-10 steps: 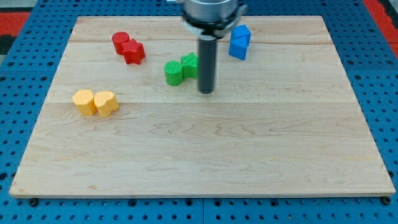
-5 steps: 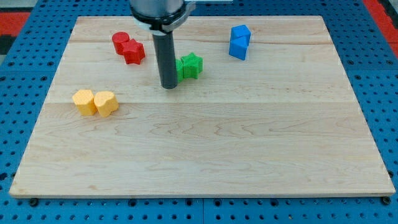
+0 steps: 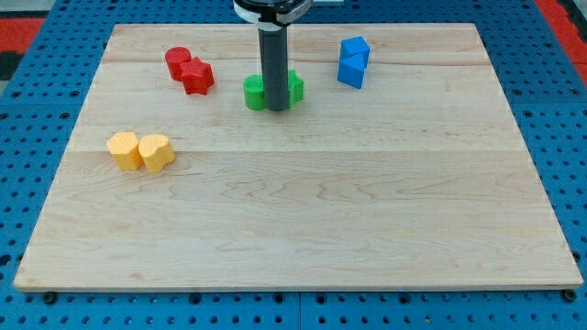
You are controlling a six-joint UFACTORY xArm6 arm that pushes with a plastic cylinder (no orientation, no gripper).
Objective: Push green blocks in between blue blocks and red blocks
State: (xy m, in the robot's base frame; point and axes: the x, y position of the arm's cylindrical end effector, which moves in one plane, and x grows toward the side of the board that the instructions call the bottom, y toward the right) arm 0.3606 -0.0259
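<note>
Two green blocks lie side by side near the board's top middle: a green cylinder (image 3: pixel 254 93) on the left and a green star-shaped block (image 3: pixel 293 87) on the right, partly hidden by the rod. My tip (image 3: pixel 274 108) rests at their lower edge, between the two. Two red blocks (image 3: pixel 189 70) touch each other at the top left. Two blue blocks (image 3: pixel 352 60) touch each other at the top right. The green pair lies between the red and blue pairs.
Two yellow blocks (image 3: pixel 140 150) sit together at the left side of the wooden board (image 3: pixel 303 229). A blue pegboard (image 3: pixel 27 137) surrounds the board.
My tip swung left past the green blocks, then came back right and up to their lower edge. The green blocks shifted slightly up and now sit closer to the board's top.
</note>
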